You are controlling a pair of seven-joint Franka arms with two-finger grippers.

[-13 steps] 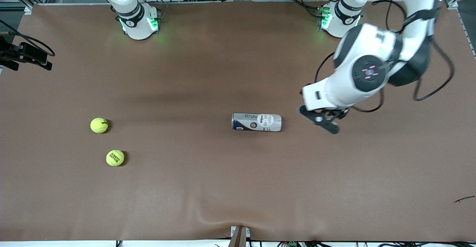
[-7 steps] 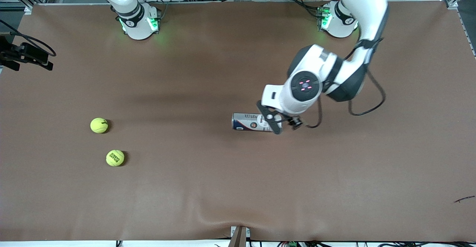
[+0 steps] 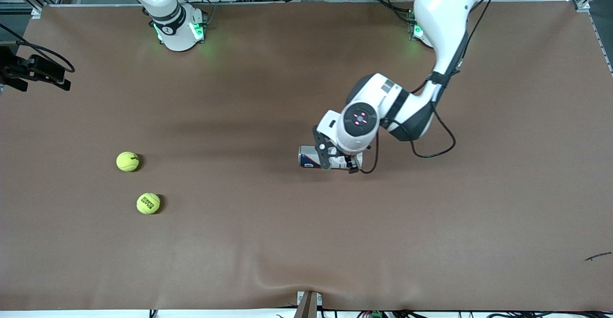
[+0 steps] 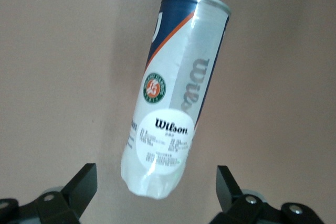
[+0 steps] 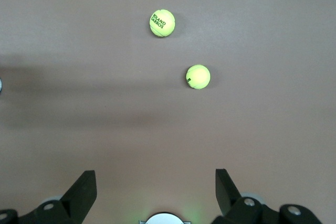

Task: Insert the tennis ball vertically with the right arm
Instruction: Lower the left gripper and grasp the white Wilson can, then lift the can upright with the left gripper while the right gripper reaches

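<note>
Both grippers wide apart, left gripper [image 3: 337, 161] half-covering can [image 3: 309, 157], right gripper [image 5: 156, 192] cropped.

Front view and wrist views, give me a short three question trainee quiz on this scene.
1. True or false: the can lies on its side.
2. How many balls are on the table?
3. The left tool is: A) shut on the can B) open over the can C) over a ball

Key: 1 true. 2 two: the printed ball and the plain ball. 3 B.
</note>
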